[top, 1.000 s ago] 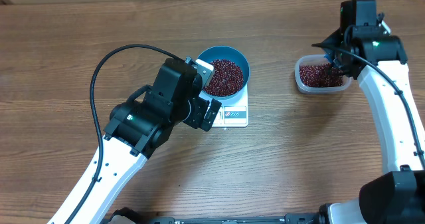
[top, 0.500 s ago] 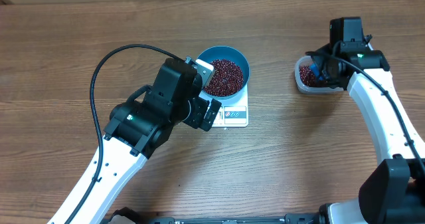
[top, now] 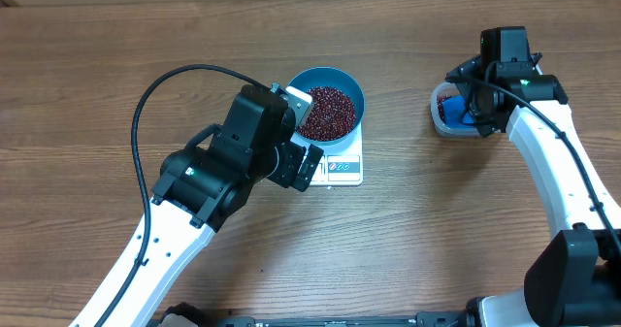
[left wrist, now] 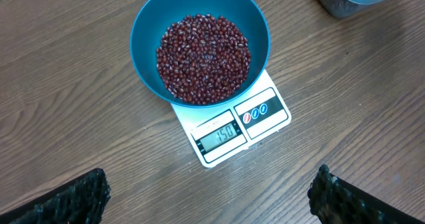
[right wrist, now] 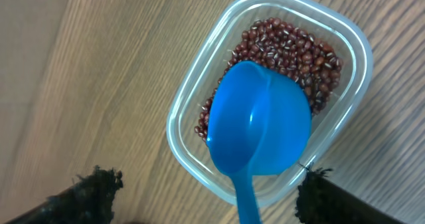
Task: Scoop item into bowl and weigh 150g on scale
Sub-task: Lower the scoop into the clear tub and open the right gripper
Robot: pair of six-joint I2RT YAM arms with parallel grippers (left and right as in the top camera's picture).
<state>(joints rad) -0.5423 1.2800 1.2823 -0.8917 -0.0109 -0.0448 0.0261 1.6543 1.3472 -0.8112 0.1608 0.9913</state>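
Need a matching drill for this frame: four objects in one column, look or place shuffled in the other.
Things:
1. bowl
2. scoop
3. scale
4. tub

Descriptions:
A. clear plastic, rounded rectangle
B. resting in the tub
C. white, under the bowl
D. deep, round, holding beans on the scale

Pairs: 1-D, 2-B, 3-C, 4-A

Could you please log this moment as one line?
bowl of beans on scale, display 150 | scoop lying in tub | left pincer open | right pincer open above tub
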